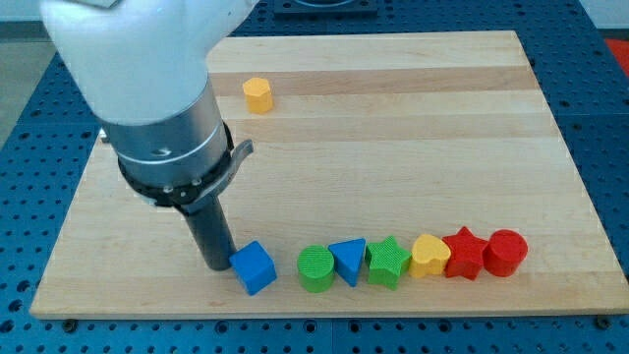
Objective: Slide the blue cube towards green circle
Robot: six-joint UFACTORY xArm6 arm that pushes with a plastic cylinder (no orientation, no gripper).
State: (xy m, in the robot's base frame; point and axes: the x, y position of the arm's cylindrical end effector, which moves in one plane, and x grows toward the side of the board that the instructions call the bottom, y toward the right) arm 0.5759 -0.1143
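Observation:
The blue cube (254, 267) lies near the view's bottom edge of the wooden board, left of centre. The green circle (316, 268) lies just to its right with a small gap between them. My tip (217, 265) rests on the board right against the blue cube's left side. The dark rod rises from it into the large white and grey arm body at the view's upper left.
A row runs right from the green circle: blue triangle (348, 261), green star (388, 262), yellow heart (429, 256), red star (464, 254), red cylinder (505, 252). A yellow hexagon (258, 94) sits near the view's top. The board's bottom edge (324, 313) is close.

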